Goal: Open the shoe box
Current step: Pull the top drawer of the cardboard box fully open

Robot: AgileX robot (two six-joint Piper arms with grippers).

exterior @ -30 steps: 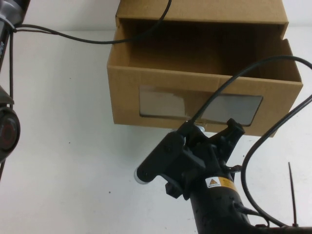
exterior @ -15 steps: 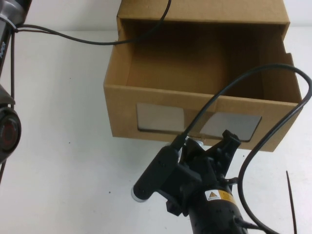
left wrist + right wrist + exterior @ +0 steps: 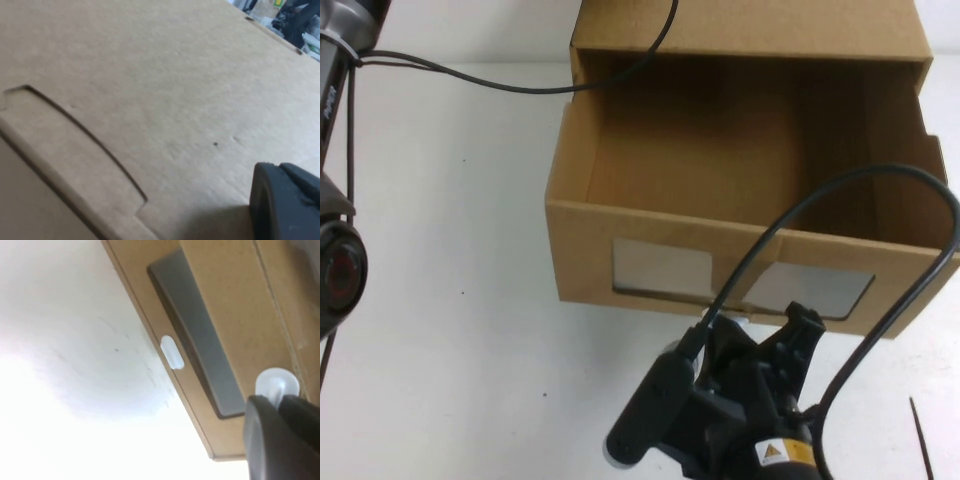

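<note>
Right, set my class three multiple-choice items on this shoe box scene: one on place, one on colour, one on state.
1. Where is the right tool? A at the drawer's front; B inside the drawer; C high in the air.
2. The knob's colour? A red; B white; C black.
3. The drawer is: A shut; B pulled out; C upside down.
Key: 1A, it is shut on the knob there; 2B, it shows white; 3B, its inside shows. The left tool is at the box's top.
</note>
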